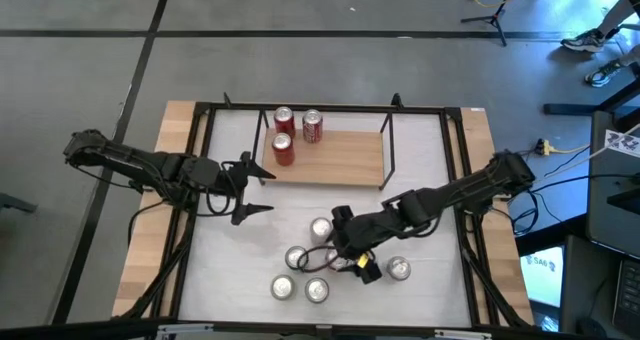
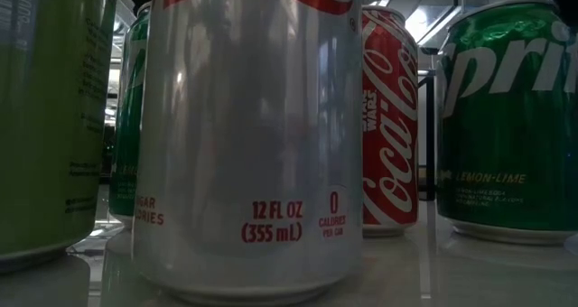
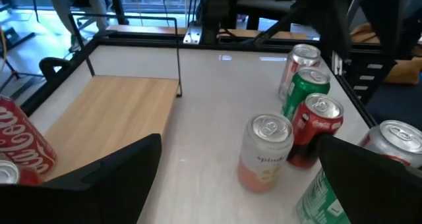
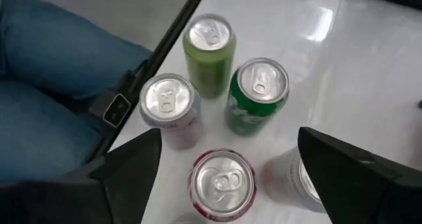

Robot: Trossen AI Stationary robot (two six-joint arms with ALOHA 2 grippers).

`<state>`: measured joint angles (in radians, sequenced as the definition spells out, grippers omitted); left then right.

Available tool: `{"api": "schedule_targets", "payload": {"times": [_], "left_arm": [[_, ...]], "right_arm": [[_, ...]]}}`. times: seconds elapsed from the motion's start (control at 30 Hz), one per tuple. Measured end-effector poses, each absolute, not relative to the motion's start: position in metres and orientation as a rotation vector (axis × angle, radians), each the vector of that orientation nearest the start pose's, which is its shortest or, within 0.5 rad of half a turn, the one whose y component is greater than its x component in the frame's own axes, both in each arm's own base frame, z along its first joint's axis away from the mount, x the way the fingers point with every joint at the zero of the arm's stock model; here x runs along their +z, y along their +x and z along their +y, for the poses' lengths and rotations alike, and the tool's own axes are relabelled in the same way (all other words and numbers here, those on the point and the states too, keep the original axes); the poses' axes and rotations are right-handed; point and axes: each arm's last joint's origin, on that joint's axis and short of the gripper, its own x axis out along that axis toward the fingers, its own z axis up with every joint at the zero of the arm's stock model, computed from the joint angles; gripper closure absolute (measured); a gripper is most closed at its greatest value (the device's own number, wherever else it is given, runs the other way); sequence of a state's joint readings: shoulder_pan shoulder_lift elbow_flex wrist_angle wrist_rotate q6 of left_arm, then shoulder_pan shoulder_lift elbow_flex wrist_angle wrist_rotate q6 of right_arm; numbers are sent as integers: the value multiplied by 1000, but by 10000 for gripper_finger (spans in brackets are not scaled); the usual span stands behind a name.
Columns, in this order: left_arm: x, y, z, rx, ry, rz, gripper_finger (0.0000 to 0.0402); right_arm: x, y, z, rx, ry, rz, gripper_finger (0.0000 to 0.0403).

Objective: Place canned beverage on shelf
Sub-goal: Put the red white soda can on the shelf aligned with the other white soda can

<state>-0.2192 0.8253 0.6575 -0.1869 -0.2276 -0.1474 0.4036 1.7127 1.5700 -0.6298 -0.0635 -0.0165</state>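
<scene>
While three red cans (image 1: 290, 130) already stand at the left end of the shelf (image 1: 340, 158), a cluster of loose cans (image 1: 305, 270) waits on the white worktop (image 1: 430, 150) nearer the front edge. Seen from above, the shelf sits toward the back of the worktop, its light-wood board mostly bare to the right of the three cans, with thin black wire uprights at its ends.

The right hand (image 1: 345, 245) hangs over the cluster, fingers spread and grasping nothing. Its wrist camera looks down on a red can (image 4: 222, 184) directly between the fingers, with a green can (image 4: 258, 95), a lighter green can (image 4: 210, 53) and a silver-topped can (image 4: 170, 111) just beyond, standing close together. A person's blue-clad legs (image 4: 46, 85) show past the worktop's edge.

The left hand (image 1: 258, 190) is just left of the shelf's front corner, fingers wide apart and empty. From its wrist, the shelf board (image 3: 112, 118) lies ahead, a pale can (image 3: 266, 151) stands alone on the worktop, and further cans line up beyond it.
</scene>
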Motion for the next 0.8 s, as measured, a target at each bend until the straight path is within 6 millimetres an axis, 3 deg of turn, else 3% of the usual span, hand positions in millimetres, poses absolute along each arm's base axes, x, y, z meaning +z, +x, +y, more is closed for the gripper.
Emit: {"api": "schedule_targets", "payload": {"times": [0.57,0.8], "left_arm": [[282,179,-33,34,-67,347,5],[282,179,-33,34,-67,347,5]], "right_arm": [[272,362,155,451,-159,982,52],[271,363,155,414,-192,981,52]]}}
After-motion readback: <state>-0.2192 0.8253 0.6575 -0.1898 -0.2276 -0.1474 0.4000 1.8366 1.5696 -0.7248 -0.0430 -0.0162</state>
